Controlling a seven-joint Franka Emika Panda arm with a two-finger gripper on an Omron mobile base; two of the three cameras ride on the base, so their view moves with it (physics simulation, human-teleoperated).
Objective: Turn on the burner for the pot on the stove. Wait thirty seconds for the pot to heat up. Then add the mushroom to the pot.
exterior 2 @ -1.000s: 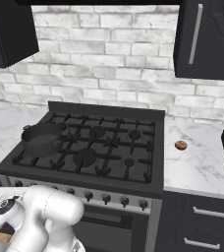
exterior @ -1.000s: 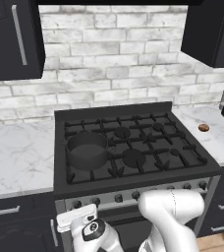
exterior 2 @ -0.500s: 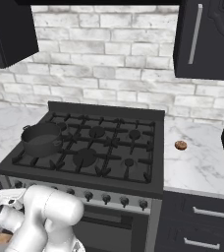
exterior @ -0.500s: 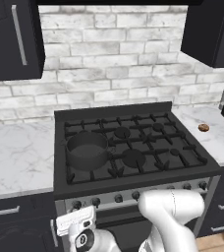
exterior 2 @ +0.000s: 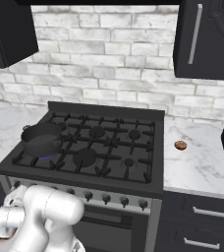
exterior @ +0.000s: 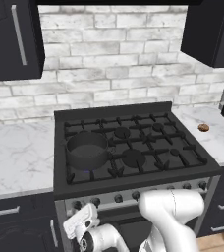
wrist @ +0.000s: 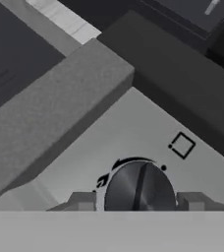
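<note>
While the pot (exterior: pixel 87 150) sits on the stove's (exterior: pixel 133 147) front-left burner (exterior 2: pixel 46 156), where a small blue flame shows beneath it, the tool (wrist: pixel 139 203) is low at the stove's front strip, its fingers part-open either side of a dark knob (wrist: pixel 140 189); actual contact cannot be told. The mushroom (exterior 2: pixel 181 145) lies on the counter (exterior 2: pixel 202 162) right of the stove, presumably awaiting the heating wait.
</note>
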